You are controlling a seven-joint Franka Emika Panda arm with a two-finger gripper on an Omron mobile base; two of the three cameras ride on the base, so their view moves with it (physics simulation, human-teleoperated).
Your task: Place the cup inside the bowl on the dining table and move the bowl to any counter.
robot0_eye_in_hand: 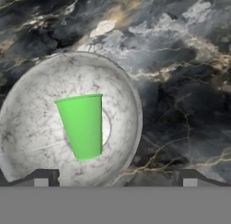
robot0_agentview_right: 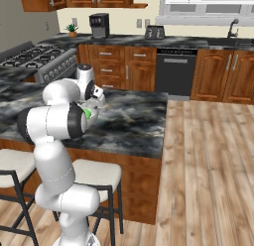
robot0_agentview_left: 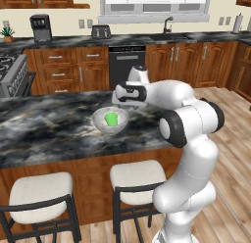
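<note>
The green cup (robot0_agentview_left: pixel 112 119) lies tilted on its side inside the pale speckled bowl (robot0_agentview_left: pixel 101 122), which rests on the marbled dining table (robot0_agentview_left: pixel 49 127). In the hand view the cup (robot0_eye_in_hand: pixel 83 126) rests against the bowl's (robot0_eye_in_hand: pixel 27 128) inner wall, its mouth toward the top of that view. My gripper (robot0_agentview_left: pixel 121 103) hovers just above the bowl's right rim, open and holding nothing; its fingertips (robot0_eye_in_hand: pixel 43 178) straddle the rim from above. From the right base view my arm hides most of the bowl, and a bit of the cup (robot0_agentview_right: pixel 88 113) peeks out below the gripper (robot0_agentview_right: pixel 99 100).
White-cushioned stools (robot0_agentview_left: pixel 137 176) stand at the table's near side. Across a wood-floor aisle runs the counter (robot0_agentview_left: pixel 73 42) with a sink and tap (robot0_agentview_left: pixel 167 25), a toaster (robot0_agentview_left: pixel 101 31) and a coffee machine (robot0_agentview_left: pixel 41 27). A stove (robot0_agentview_left: pixel 11 70) stands at the left.
</note>
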